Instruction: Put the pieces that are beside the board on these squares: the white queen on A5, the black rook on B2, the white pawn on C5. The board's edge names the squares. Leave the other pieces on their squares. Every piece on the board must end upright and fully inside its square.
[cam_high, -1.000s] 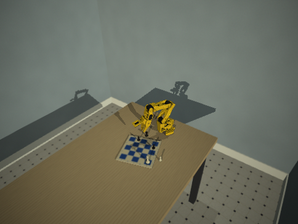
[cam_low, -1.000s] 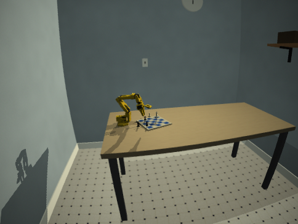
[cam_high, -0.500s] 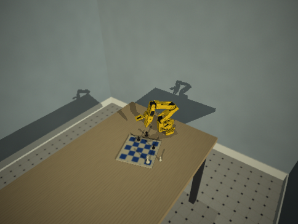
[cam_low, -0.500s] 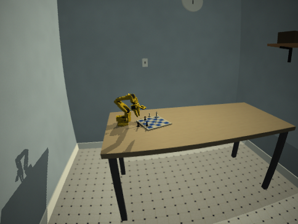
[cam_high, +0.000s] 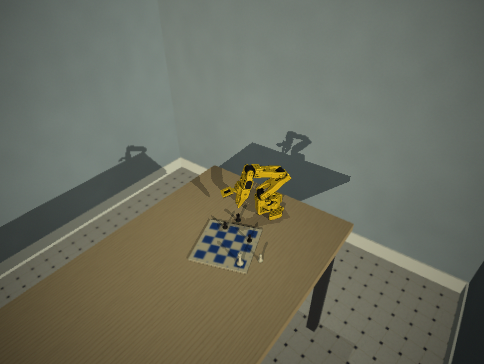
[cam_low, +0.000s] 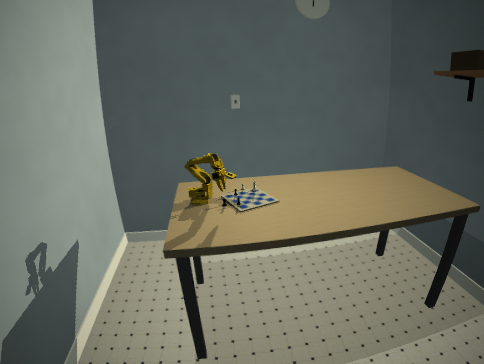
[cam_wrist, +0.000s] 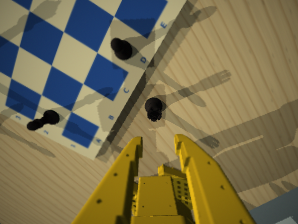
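Gripper (cam_high: 239, 205) (cam_low: 223, 189) (cam_wrist: 159, 137) empty, jaws a modest gap apart, nothing between them. Black rook (cam_high: 238, 218) (cam_low: 224, 202) (cam_wrist: 153, 108) upright on the table just ahead of the tips, off the board's (cam_high: 218, 266) (cam_low: 260, 206) (cam_wrist: 102, 132) numbered-1 side, near C/B. Looks like next pick; B2 is vacant. On-board black pieces: one on D1 (cam_high: 225, 225) (cam_low: 238, 201) (cam_wrist: 121, 48), one on A2 (cam_high: 249, 239) (cam_low: 235, 192) (cam_wrist: 50, 117), leave both. Further out, white queen (cam_high: 240, 259) (cam_low: 254, 186) stands on A5, seems done; full fit in square can't be confirmed. White pawn (cam_high: 260, 258) (cam_low: 243, 186) still to place, beside the A side; C5 vacant. Call it one of three.
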